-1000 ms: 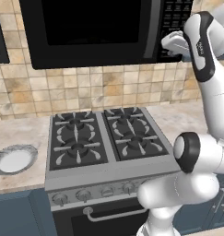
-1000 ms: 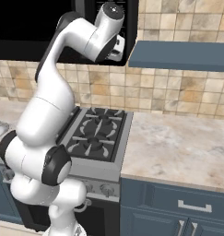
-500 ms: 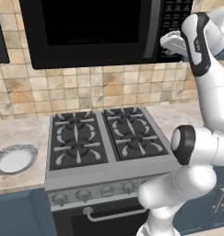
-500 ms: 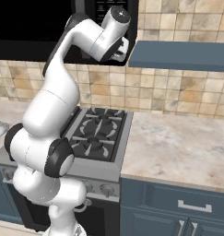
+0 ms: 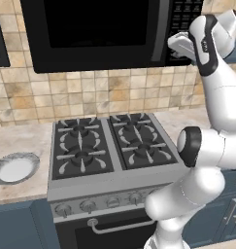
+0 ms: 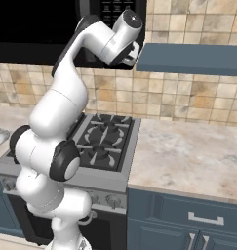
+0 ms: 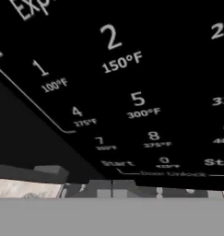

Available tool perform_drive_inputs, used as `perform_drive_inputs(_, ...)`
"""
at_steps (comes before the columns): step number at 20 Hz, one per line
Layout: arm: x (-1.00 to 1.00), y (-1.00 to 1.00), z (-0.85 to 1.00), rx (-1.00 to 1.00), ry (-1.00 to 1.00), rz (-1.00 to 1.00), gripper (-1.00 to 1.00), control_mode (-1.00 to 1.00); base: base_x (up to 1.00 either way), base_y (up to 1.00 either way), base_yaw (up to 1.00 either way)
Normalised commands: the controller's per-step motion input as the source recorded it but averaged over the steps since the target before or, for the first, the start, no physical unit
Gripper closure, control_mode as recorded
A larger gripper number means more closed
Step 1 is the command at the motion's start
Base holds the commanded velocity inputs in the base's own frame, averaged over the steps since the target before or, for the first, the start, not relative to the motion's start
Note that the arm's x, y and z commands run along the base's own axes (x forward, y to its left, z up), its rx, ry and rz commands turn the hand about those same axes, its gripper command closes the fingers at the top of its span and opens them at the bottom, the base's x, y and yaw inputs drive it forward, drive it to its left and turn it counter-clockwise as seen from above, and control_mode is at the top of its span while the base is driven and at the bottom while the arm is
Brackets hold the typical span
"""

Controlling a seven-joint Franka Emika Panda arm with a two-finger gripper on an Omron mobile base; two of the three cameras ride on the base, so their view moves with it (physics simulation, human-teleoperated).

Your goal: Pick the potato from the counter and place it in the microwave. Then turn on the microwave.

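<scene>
The black microwave (image 5: 100, 34) hangs over the stove with its dark glass door closed. Its keypad (image 5: 185, 12) is on the right side. My gripper (image 5: 172, 41) is raised to the lower part of that keypad, shut, with nothing seen in it. In the hand view the keypad (image 7: 132, 101) is very close, with number keys and a Start key (image 7: 117, 163) near the bottom. The potato is hidden. The beige counter (image 6: 188, 151) lies to the right of the stove.
A black gas stove (image 5: 109, 143) sits below the microwave, with an oven and knobs under it. A white plate (image 5: 13, 168) rests on the counter (image 5: 17, 141) to its left. A blue-grey shelf (image 6: 188, 58) juts out to the right of the microwave (image 6: 37, 29).
The hand has moved forward toward the microwave's lower right, closer to the keypad. Nothing else has moved.
</scene>
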Motion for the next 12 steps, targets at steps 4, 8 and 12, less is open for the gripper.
perform_drive_inputs(4,0.19,-0.02,-0.12,0.05,0.0,-0.04,1.0,-1.0,0.0,0.0,0.0)
perform_drive_inputs(8,0.19,-0.01,-0.07,0.06,0.0,-0.04,1.0,-1.0,0.0,0.0,0.0)
perform_drive_inputs(12,0.15,0.0,-0.06,0.05,0.0,-0.04,1.0,-1.0,0.0,0.0,0.0)
